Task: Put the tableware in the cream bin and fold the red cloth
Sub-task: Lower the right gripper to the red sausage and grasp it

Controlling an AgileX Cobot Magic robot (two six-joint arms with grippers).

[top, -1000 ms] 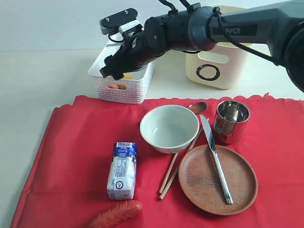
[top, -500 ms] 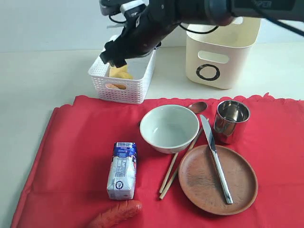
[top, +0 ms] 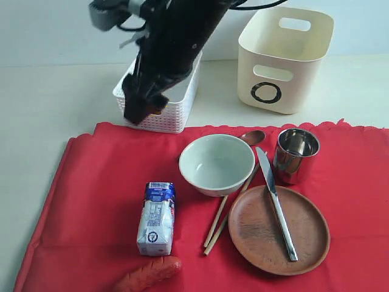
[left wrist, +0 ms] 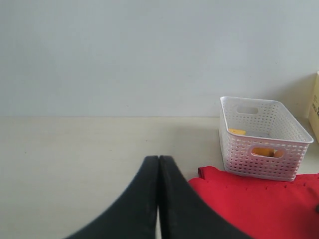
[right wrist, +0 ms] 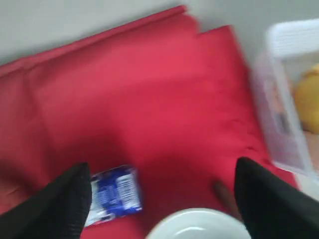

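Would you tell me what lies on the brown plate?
Only the steel knife lies on the brown plate, its tip past the rim; the strip beneath it is hidden.

The right arm (top: 182, 30) enters from the top of the exterior view and slants down toward the left, crossing the middle. Its wrist bends so that the right hand (top: 138, 112) points steeply downward. In the right wrist view its two dark fingers (right wrist: 60, 209) stand wide apart, with nothing clamped between them. The left hand (left wrist: 158, 162) shows only in its own wrist view. Its two black fingers are pressed flat together from base to tip and grip nothing.
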